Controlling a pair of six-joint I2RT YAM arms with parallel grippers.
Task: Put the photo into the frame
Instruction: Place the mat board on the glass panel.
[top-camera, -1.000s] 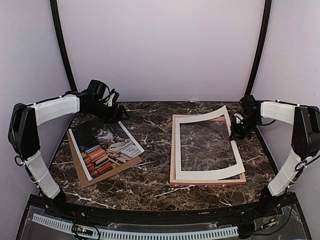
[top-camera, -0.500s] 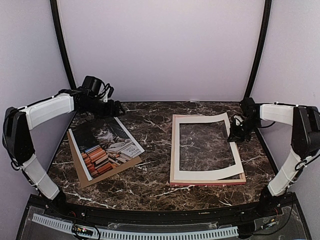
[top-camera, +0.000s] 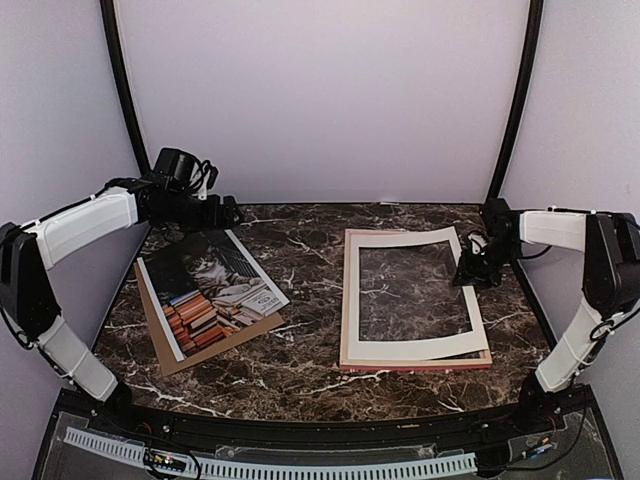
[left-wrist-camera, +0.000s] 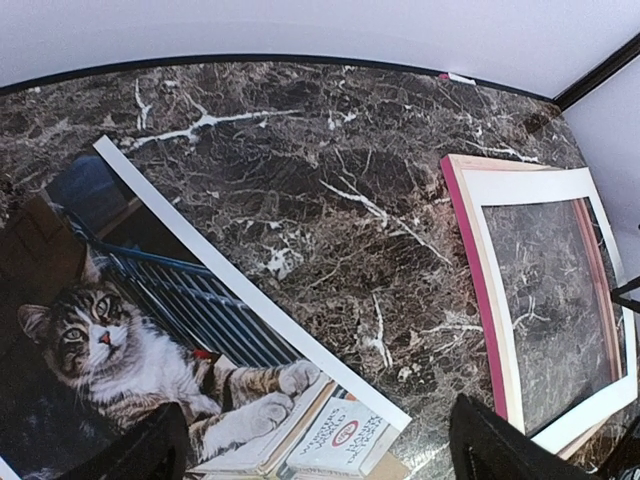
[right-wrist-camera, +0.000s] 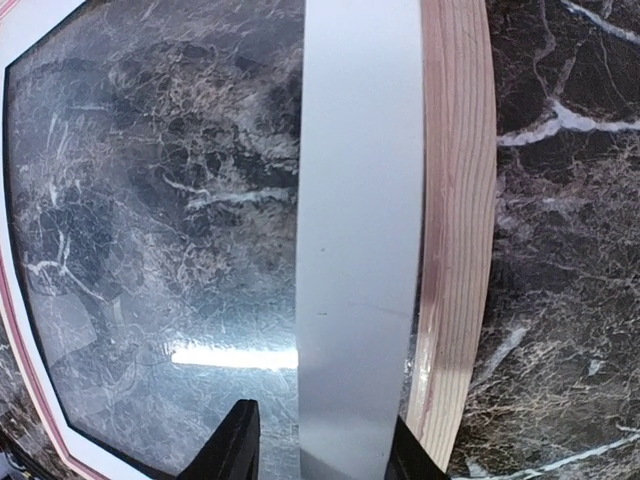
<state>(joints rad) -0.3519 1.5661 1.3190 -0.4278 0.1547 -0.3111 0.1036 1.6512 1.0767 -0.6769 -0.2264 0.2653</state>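
At centre right, right gripper (top-camera: 470, 272) straddles white mat (top-camera: 400, 239) on frame (top-camera: 415, 365), jaws parted; left gripper (top-camera: 228, 212) gapes empty by photo (top-camera: 210, 290), ready to grasp.

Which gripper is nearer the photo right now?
Left. The left gripper hovers just beyond the photo's far edge; the right gripper is across the table, over the white mat on the frame's right side.

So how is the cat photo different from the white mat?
The photo is a solid print of a cat and books; the mat is plain white with a cut-out window. The photo lies angled on a brown board at the left; the mat lies on the frame at the right, roughly lined up with it. Both are flat rectangular sheets.
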